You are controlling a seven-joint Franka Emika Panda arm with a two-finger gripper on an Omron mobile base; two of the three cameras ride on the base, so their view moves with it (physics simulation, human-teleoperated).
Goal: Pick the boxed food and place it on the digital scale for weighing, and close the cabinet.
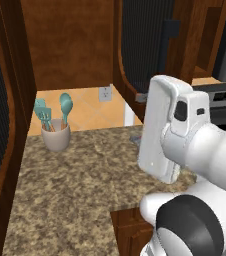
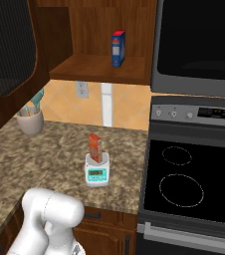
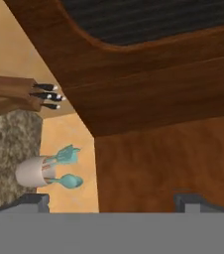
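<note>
Wood is what we are dealing with next: the cabinet door (image 3: 148,64) is hanging open just ahead of our gripper (image 3: 111,201), stiff and hinged, so it should swing with a push on its frame or a pull on the handle (image 1: 171,30). Our jaws are standing wide and empty. The boxed food (image 2: 95,148) is already sitting upright on the scale (image 2: 97,172), off to our right. We are judging the countertop (image 1: 70,195) below roomy, the utensil cup (image 3: 32,172) well aside.

Showing glossy white rounded arm (image 1: 175,125) shells, a dark grey round joint cap (image 1: 190,225), small dark finger tips (image 3: 32,201).
</note>
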